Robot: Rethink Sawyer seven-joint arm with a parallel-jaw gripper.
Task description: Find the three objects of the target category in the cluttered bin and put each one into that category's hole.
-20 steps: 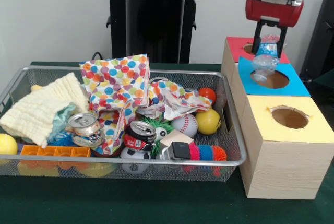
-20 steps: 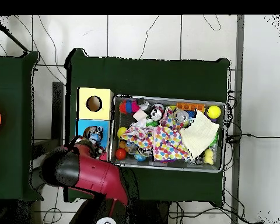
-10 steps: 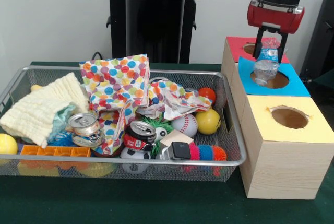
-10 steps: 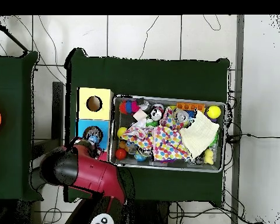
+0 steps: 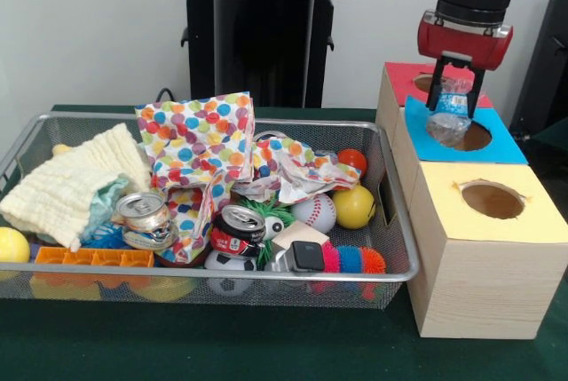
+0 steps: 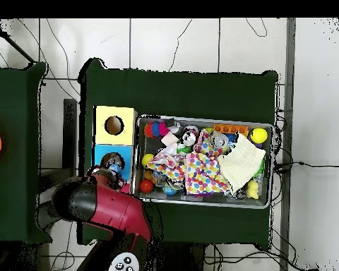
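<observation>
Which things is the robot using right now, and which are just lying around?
Using: gripper, plastic bottle, blue box.
Lying around: dotted paper, yellow cloth, two cans, baseball, yellow box.

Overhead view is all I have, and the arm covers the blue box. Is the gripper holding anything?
Observer: Yes. From the front, the gripper is closed on a crumpled clear bottle with a blue label.
Operator: Where is it relative to the hole?
Observer: It hangs tilted over the hole in the blue box, with its lower end at the opening, and it is not dropped in.
Operator: Is there another box under the arm?
Observer: Yes. A red-topped box stands right behind the blue one, on the robot's side.
</observation>
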